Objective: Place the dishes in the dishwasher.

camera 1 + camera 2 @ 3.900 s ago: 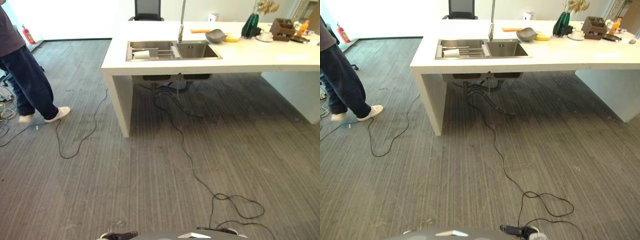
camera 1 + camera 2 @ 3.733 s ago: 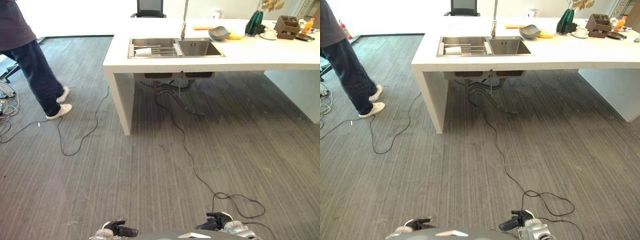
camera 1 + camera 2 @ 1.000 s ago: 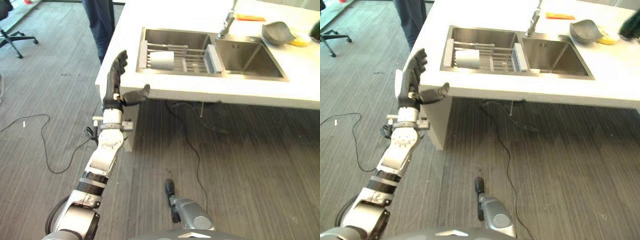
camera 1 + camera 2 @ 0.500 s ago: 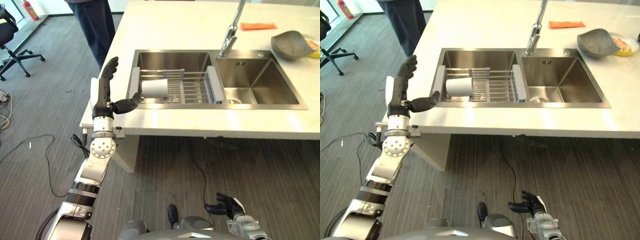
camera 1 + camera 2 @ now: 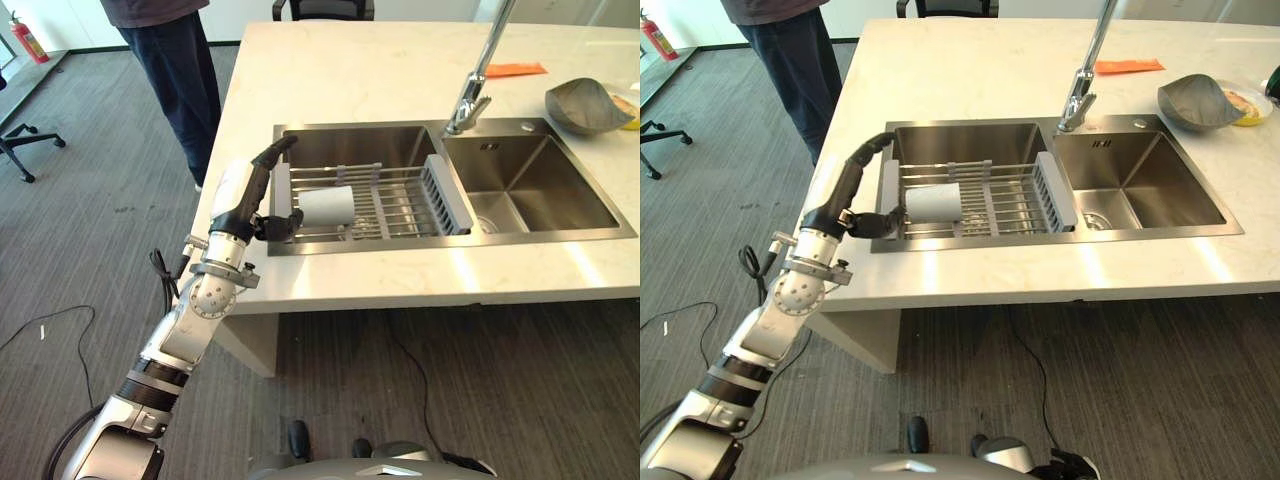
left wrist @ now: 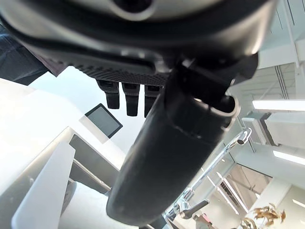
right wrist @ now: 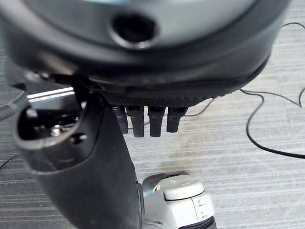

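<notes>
the left hand (image 5: 243,200) has risen from low at the robot's side and reached over the counter, its straight fingers now at the drying rack's (image 5: 385,195) end beside the white cup (image 5: 326,206).

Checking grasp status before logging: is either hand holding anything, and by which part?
Nothing is held. The left hand is open beside the white cup on the sink rack.
</notes>
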You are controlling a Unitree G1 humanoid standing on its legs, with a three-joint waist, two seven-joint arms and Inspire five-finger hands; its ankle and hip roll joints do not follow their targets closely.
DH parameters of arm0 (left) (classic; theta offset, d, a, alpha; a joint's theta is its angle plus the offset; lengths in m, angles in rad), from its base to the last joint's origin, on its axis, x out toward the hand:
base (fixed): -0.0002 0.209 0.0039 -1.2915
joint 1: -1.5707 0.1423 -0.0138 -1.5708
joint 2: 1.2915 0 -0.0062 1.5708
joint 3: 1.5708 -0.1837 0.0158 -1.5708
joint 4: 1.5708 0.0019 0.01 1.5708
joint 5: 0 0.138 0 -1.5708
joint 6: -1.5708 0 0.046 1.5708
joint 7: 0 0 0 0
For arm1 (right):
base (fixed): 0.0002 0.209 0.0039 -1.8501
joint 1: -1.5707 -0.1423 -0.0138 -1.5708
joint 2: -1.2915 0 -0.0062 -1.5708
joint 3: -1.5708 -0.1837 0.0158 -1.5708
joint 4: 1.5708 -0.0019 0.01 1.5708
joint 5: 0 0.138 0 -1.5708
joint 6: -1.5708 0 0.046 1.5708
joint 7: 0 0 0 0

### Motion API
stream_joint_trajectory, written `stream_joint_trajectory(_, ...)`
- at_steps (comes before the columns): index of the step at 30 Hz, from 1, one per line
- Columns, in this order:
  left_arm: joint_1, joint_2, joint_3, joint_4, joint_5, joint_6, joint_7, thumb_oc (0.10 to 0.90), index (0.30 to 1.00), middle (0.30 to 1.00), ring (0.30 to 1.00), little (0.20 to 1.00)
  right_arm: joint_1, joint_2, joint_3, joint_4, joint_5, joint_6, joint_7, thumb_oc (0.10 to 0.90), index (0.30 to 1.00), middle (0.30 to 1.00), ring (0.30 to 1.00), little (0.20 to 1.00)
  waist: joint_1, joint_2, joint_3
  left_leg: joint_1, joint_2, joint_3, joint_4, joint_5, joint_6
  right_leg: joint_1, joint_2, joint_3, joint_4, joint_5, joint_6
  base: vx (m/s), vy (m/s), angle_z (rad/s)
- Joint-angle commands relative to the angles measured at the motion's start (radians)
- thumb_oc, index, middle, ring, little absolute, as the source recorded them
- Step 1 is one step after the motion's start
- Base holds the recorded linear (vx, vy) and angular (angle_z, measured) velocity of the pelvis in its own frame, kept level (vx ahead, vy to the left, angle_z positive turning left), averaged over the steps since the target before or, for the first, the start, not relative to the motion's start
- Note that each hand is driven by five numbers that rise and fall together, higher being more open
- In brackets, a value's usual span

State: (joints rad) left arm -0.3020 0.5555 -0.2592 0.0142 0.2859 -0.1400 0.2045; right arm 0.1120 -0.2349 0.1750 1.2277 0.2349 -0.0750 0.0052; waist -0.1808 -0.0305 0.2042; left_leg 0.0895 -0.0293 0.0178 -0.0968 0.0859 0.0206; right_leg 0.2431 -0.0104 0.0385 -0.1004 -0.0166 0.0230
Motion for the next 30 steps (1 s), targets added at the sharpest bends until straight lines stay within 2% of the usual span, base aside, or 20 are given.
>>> stream_joint_trajectory(1, -0.163, -0.008, -0.019, -0.091, 0.061, -0.053, -0.007, 0.8, 0.9, 0.9, 0.9, 0.9, 0.007, -0.04, 0.004, 0.013, -0.029, -0.013, 0.011, 0.8, 0.9, 0.9, 0.9, 0.9, 0.002, 0.019, -0.074, 0.096, 0.047, 0.037, 0.01, -0.149, -0.1, -0.107, -0.049, -0.019, 0.014, -0.016, 0.076, 0.0, 0.009, -0.08)
stream_joint_trajectory(7, -0.195, -0.025, -0.052, -0.021, 0.076, -0.024, -0.029, 0.8, 0.9, 0.9, 0.9, 0.9, -0.01, -0.039, 0.006, 0.008, -0.044, -0.006, 0.006, 0.8, 0.9, 0.9, 0.9, 0.9, -0.013, 0.02, -0.08, 0.113, 0.052, 0.061, 0.01, -0.159, -0.096, -0.109, -0.047, 0.015, 0.013, -0.014, 0.081, 0.0, 0.009, -0.14)
stream_joint_trajectory(19, -0.346, -0.073, -0.105, 0.145, 0.079, 0.029, 0.015, 0.8, 0.9, 0.9, 0.9, 0.9, -0.017, -0.038, 0.03, 0.056, -0.09, 0.02, 0.009, 0.8, 0.9, 0.9, 0.9, 0.9, -0.049, 0.032, -0.081, 0.13, 0.057, 0.099, 0.01, -0.165, -0.091, -0.115, -0.034, 0.056, 0.013, -0.014, 0.083, -0.01, -0.005, -0.12)
stream_joint_trajectory(27, -0.48, -0.067, -0.162, 0.356, 0.104, 0.108, 0.002, 0.8, 0.9, 0.9, 0.9, 0.9, -0.018, -0.053, 0.043, 0.058, -0.092, 0.031, 0.021, 0.8, 0.9, 0.9, 0.9, 0.9, -0.068, 0.045, -0.085, 0.134, 0.06, 0.108, 0.01, -0.159, -0.09, -0.115, -0.029, 0.07, 0.013, -0.011, 0.083, -0.01, -0.01, -0.03)
stream_joint_trajectory(30, -0.534, -0.084, -0.188, 0.48, 0.121, 0.144, -0.014, 0.8, 0.9, 0.9, 0.9, 0.9, -0.019, -0.059, 0.057, 0.047, -0.092, 0.031, 0.037, 0.8, 0.9, 0.9, 0.9, 0.9, -0.078, 0.048, -0.087, 0.136, 0.063, 0.111, 0.01, -0.157, -0.09, -0.113, -0.026, 0.072, 0.013, -0.012, 0.082, -0.02, -0.023, -0.05)
